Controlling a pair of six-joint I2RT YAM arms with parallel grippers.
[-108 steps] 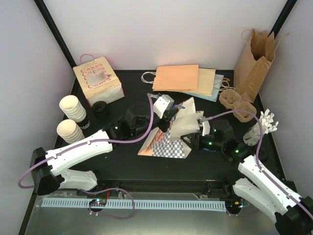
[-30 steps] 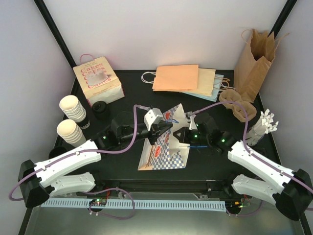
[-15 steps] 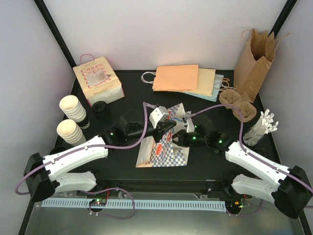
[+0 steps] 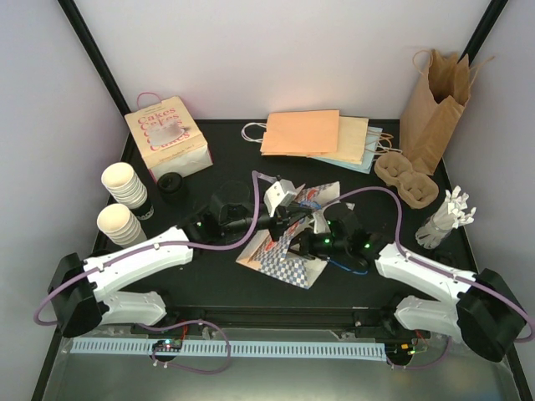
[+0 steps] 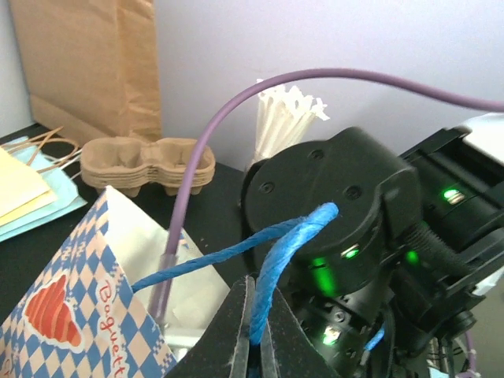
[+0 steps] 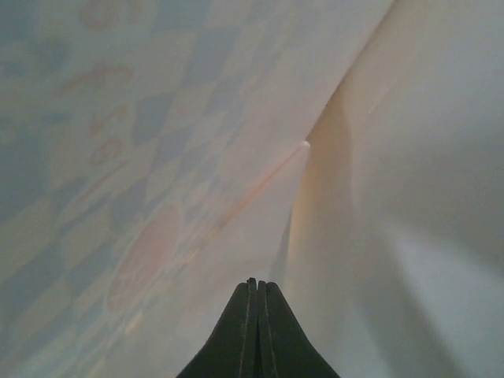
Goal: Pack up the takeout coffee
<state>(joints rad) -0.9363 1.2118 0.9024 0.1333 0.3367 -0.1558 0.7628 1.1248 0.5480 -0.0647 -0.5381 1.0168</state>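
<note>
The takeout coffee cups stand in two cream stacks (image 4: 124, 185) (image 4: 119, 224) at the table's left, with black lids (image 4: 173, 185) beside them. Neither gripper touches them. A blue-checked paper bag (image 4: 284, 255) (image 5: 71, 315) lies mid-table between the arms. My left gripper (image 4: 288, 219) (image 5: 253, 293) is shut on the bag's blue rope handle (image 5: 272, 260), which loops up out of the jaws. My right gripper (image 6: 256, 285) is shut and pushed inside the bag, so only the bag's pale inner paper (image 6: 157, 157) shows around it. From above, the right gripper's tips are hidden by the bag.
A pulp cup carrier (image 4: 405, 177) (image 5: 150, 161) and a tall brown paper bag (image 4: 435, 100) stand at the back right. A white cutlery bundle (image 4: 447, 217) is at the right edge. Flat orange and pale bags (image 4: 305, 134) lie at the back, a Cakes box (image 4: 167, 138) back left.
The left gripper has carried the handle a little toward the front. The right gripper has pushed leftward into the bag, and the bag's lower corner has swung down and left.
</note>
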